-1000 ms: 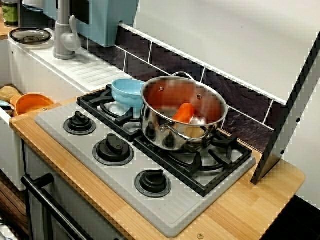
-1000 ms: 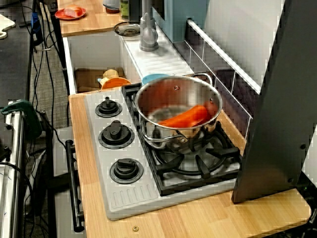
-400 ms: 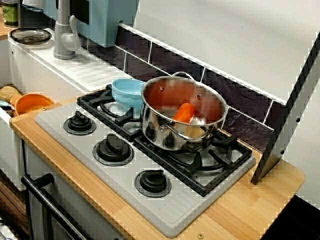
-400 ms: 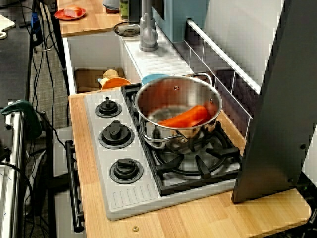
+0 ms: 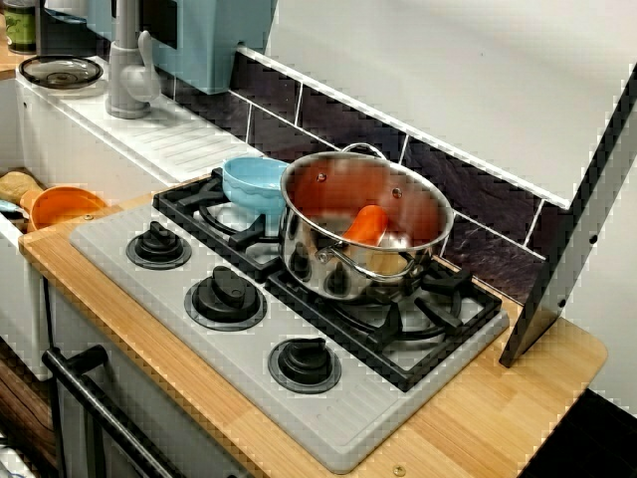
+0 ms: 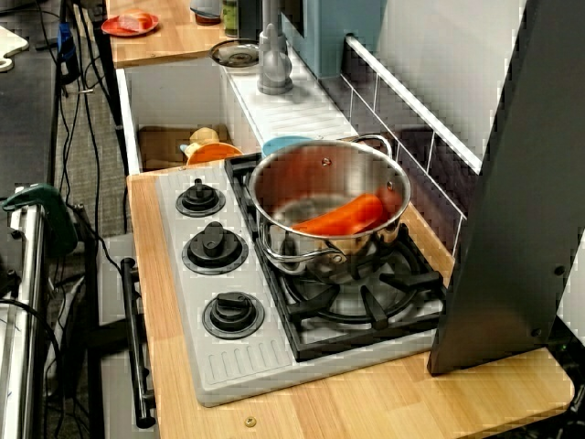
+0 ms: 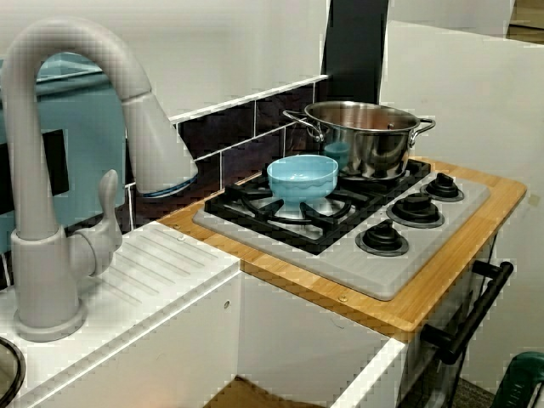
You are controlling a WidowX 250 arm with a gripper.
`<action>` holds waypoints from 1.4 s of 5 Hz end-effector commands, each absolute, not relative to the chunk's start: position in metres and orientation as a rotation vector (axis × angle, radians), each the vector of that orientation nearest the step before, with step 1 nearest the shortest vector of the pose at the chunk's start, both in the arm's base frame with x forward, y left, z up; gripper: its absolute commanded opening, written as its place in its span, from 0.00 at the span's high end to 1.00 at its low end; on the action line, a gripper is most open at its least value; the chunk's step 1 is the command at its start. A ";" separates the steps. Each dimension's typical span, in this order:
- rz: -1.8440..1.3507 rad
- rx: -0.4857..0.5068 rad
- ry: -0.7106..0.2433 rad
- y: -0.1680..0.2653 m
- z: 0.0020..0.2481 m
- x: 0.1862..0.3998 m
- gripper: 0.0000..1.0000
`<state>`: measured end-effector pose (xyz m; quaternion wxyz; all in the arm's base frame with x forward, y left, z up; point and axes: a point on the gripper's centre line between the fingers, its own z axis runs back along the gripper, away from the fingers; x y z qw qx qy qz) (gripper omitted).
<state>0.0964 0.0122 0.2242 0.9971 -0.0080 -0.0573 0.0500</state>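
No gripper or arm shows in any view. A steel pot (image 5: 328, 261) stands on the right burner of the toy stove (image 5: 338, 418); the end-on view (image 6: 274, 197) and the sink-side view (image 7: 361, 140) also show it. An orange carrot-like piece (image 5: 366, 223) lies slanted inside the pot, seen longer in the end-on view (image 6: 343, 217). A light blue bowl (image 5: 252, 184) sits on the back left burner, close beside the pot; it is plain in the sink-side view (image 7: 303, 177).
Three black knobs (image 5: 227, 296) line the stove's front. A grey faucet (image 7: 68, 170) rises over the sink, where an orange bowl (image 5: 62, 205) lies. A dark slanted panel (image 6: 512, 183) stands at the counter's right end. A red plate (image 6: 131, 24) sits far back.
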 end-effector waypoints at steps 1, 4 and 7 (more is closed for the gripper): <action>0.148 -0.015 -0.066 0.031 0.244 0.129 0.00; 0.310 0.041 -0.155 0.041 0.225 0.214 0.00; 0.517 0.093 -0.216 0.061 0.193 0.315 0.00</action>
